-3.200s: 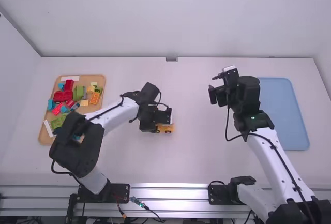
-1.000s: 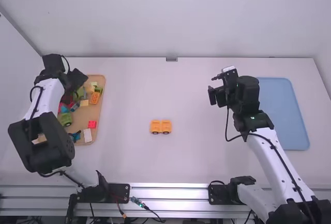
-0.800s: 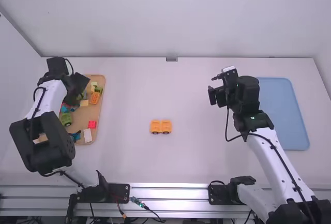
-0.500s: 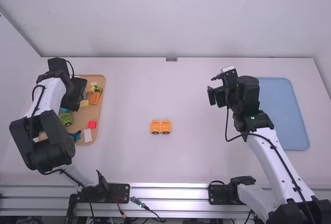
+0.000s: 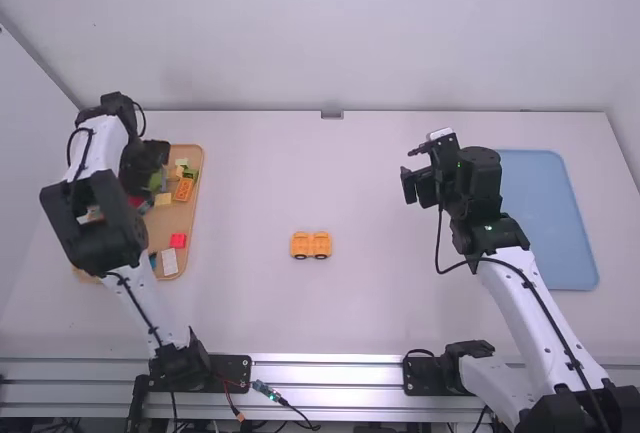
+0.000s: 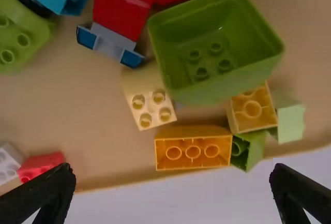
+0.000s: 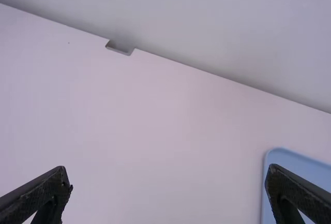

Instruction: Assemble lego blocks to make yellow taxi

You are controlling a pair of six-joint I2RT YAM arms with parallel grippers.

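My left gripper is spread wide and empty over the tan tray; the orange block, likely my next piece, lies rightward in the high view, long axis running finger to finger; the right gripper is much farther off.

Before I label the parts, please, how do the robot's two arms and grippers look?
The left arm and right arm both have white links with black joints, and a black cable runs along each. The left gripper and right gripper are black, with two tapering fingers.
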